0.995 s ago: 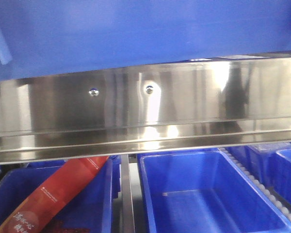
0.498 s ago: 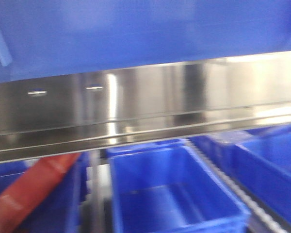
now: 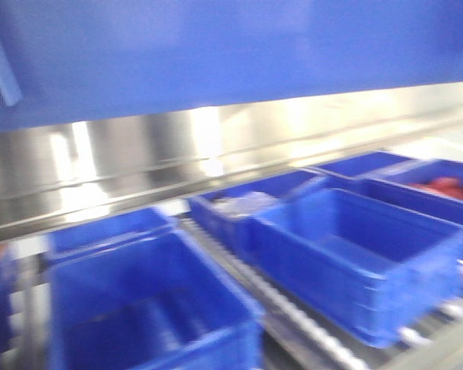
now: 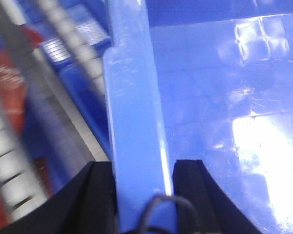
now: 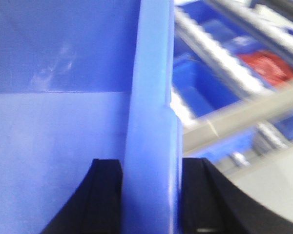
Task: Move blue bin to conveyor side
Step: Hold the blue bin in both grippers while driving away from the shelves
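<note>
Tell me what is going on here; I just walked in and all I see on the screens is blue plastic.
The robot has the large blue bin gripped by both arms: the left gripper is shut on one side rim and the right gripper on the opposite rim. In the blurred front view the bin fills the top of the picture, above a shiny steel rail and several smaller blue bins sitting on rollers below.

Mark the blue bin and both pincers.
blue bin (image 3: 216,54): front view, side wall.
left pincer (image 4: 142,169): left wrist view, midway between fingertips, over the rim.
right pincer (image 5: 150,168): right wrist view, midway between fingertips, over the rim.
</note>
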